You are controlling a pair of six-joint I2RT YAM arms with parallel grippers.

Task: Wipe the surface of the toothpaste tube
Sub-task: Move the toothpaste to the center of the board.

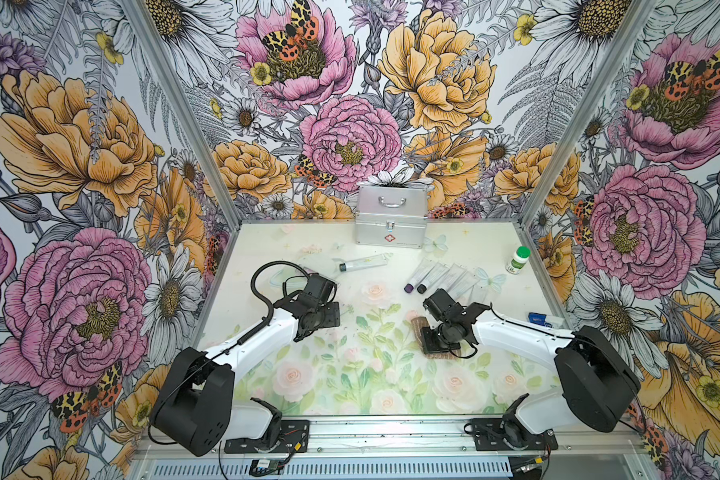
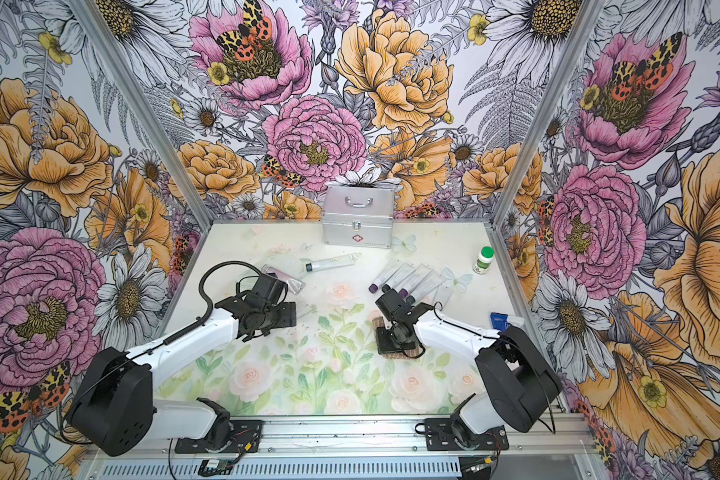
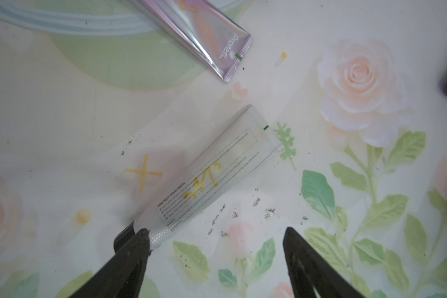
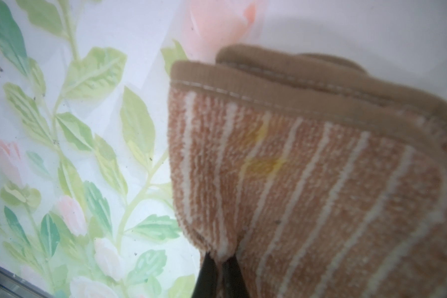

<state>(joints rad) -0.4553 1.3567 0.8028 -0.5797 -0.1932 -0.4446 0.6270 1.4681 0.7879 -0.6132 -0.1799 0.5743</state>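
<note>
The toothpaste tube (image 3: 212, 170) lies flat on the tabletop (image 3: 62, 129), near the pink tube (image 3: 204, 38) but clear of it, with its yellow scribble (image 3: 201, 185) facing up. Our left claw (image 3: 216, 231) is spread open, one finger over the tube's shoulder by the dark cap (image 3: 124, 236). We judge the tube light, glossy and soft-bodied, likely to skid or dent. The stiff shoulder beside the cap looks the best hold, leaving the marked face free. Well away from the pink tube, our right claw (image 4: 218, 255) is clamped on the striped cloth (image 4: 307, 180).
</note>
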